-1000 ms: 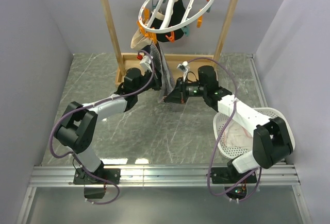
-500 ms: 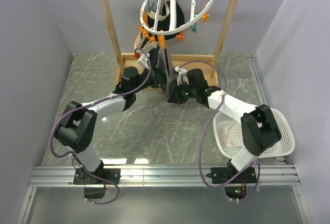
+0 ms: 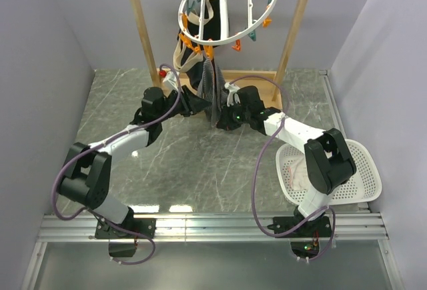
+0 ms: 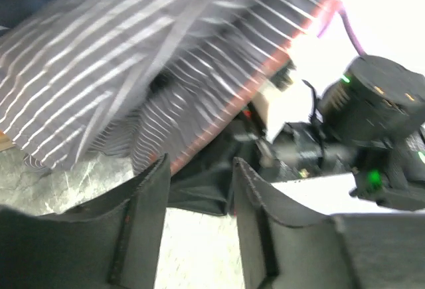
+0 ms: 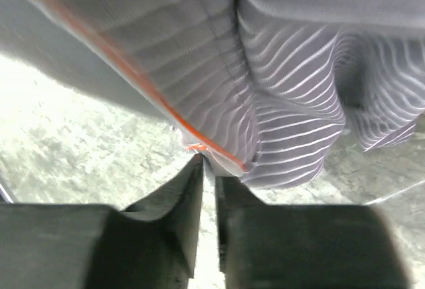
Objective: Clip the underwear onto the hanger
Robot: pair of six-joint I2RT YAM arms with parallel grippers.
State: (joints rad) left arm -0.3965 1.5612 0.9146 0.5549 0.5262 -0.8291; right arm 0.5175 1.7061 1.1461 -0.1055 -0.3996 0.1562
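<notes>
The white ring hanger (image 3: 220, 38) hangs tilted from the wooden frame's top bar, with orange and teal clothespins around it. The grey striped underwear (image 3: 212, 90) hangs down from the orange clothespins (image 3: 202, 51) at the ring's near rim. My left gripper (image 3: 195, 103) is open and empty just left of the underwear, which fills the top of the left wrist view (image 4: 133, 50) above the gripper (image 4: 199, 166). My right gripper (image 3: 219, 121) is pinched on the underwear's orange-trimmed lower edge (image 5: 219, 149), with its fingertips nearly closed (image 5: 207, 166).
The wooden rectangular frame (image 3: 143, 37) stands at the back of the marble table. A dark garment (image 3: 212, 27) and a cream one (image 3: 179, 53) also hang from the ring. A white mesh basket (image 3: 363, 177) at the right holds a pinkish-white cloth (image 3: 297, 173).
The ring hanger has swung and tilted more upright. My left gripper has moved slightly left. My right gripper has moved down with the underwear's lower edge.
</notes>
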